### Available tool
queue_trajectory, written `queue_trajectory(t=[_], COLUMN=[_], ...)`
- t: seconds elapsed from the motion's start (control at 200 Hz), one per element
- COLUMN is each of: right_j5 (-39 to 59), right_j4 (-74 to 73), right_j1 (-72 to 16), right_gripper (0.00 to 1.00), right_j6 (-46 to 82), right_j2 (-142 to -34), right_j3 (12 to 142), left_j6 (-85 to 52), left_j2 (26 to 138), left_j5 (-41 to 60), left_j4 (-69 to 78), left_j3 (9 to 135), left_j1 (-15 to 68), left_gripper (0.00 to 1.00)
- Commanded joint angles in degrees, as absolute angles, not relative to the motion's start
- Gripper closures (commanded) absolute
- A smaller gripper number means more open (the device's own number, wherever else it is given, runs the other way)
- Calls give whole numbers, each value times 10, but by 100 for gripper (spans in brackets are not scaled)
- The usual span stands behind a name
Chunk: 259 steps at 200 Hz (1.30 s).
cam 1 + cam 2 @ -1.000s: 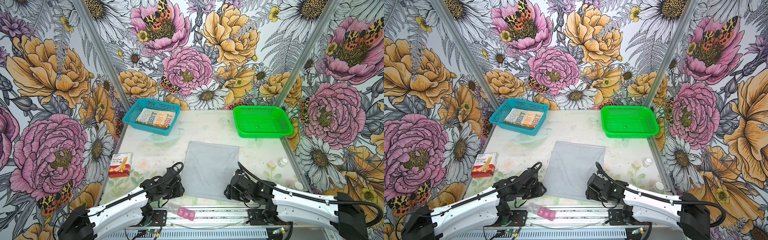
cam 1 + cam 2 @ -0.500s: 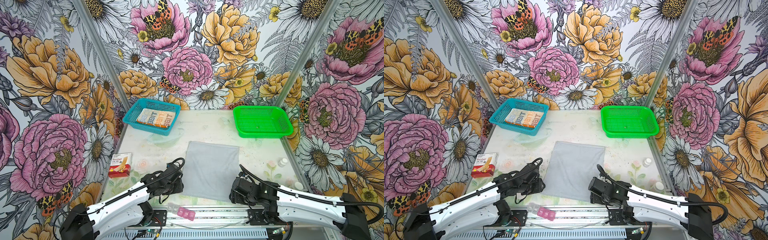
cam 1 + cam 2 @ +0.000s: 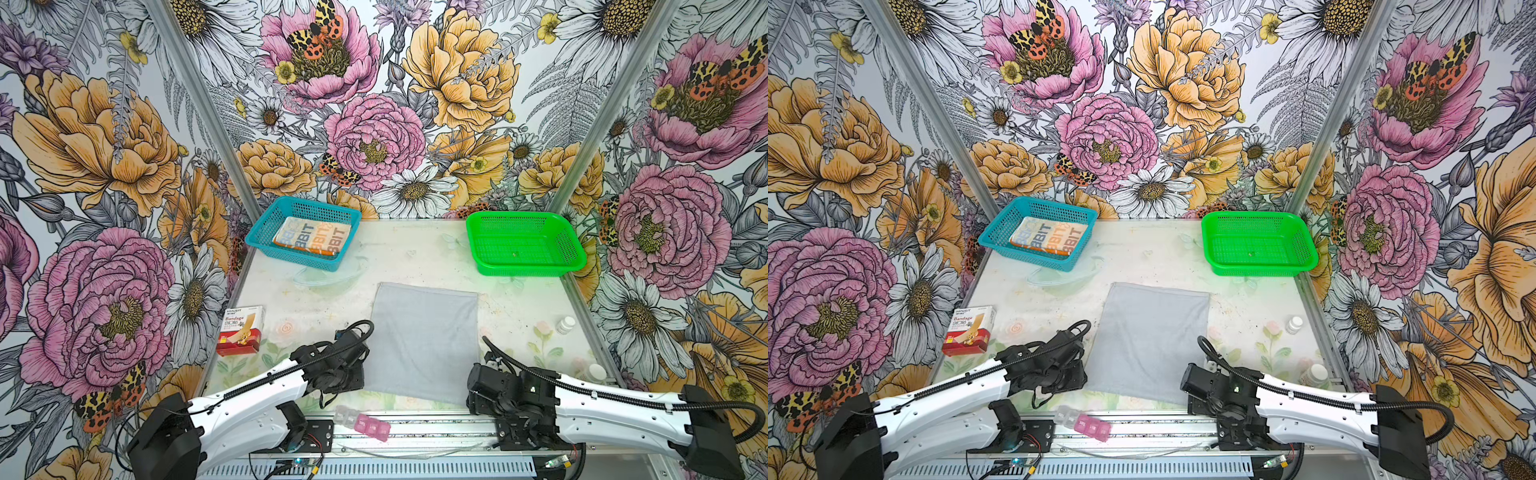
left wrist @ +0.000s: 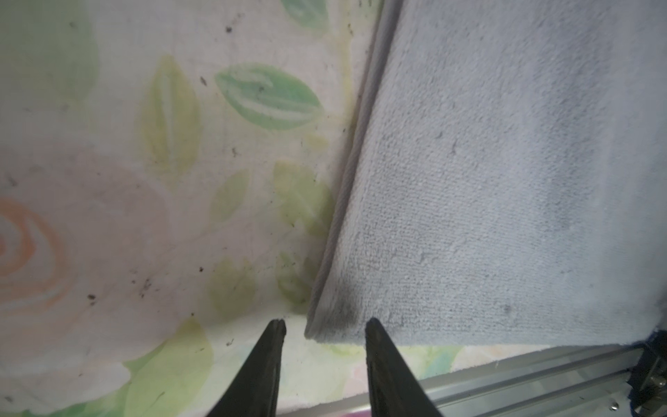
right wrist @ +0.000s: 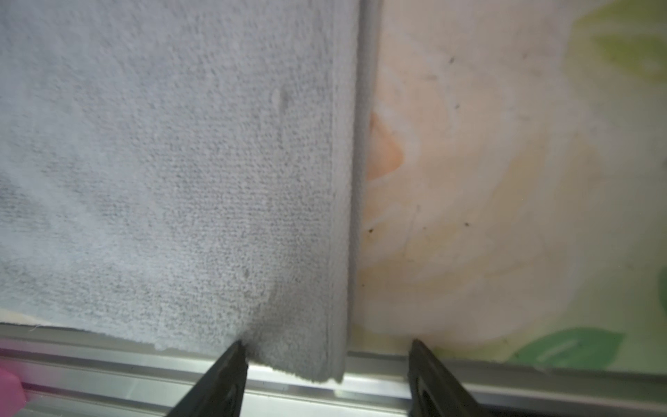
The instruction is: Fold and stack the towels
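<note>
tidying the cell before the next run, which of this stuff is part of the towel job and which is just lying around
Job: grey towel, lettered towel, blue basket holding it.
Lying about: bandage box, pink pill case, white bottle, green basket (maybe).
</note>
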<state>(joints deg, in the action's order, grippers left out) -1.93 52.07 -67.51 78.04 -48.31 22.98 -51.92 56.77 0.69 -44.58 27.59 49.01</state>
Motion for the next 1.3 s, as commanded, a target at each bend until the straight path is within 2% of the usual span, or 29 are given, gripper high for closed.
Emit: queue_trajectory(t=[0.0,0.085,0.175,0.31,0.57,0.665,0.761,0.826,0.951,1.291], right_j5=[-34,-39,-45,-44,-24,-20,-22,-22,-11,-21], right_j4=[529,528,527,521,478,474,473,474,475,506], right_j1=[-679,-679,-678,-675,-673,-673,-673,-673,-673,-676], right_gripper=[29,31,32,33,53,65,85,91,100,100], right_j6=[793,793,796,793,779,775,774,774,775,762], right_j2=[-476,-465,-451,-437,-464,-480,-481,-476,-463,-419], right_j3=[215,211,207,202,199,200,201,201,194,244], left_j6=[-513,-511,-508,-502,-513,-513,-513,-514,-522,-527], left_j2=[581,594,604,613,626,627,626,619,590,519], left_j5=[23,26,34,49,52,50,43,43,38,20], left_j4=[-417,-409,-403,-401,-401,-401,-401,-401,-401,-458], left_j3=[266,269,273,278,269,271,273,272,265,304], left_j1=[494,496,496,498,509,511,511,511,512,513], left_gripper=[60,62,67,67,64,71,89,100,100,100])
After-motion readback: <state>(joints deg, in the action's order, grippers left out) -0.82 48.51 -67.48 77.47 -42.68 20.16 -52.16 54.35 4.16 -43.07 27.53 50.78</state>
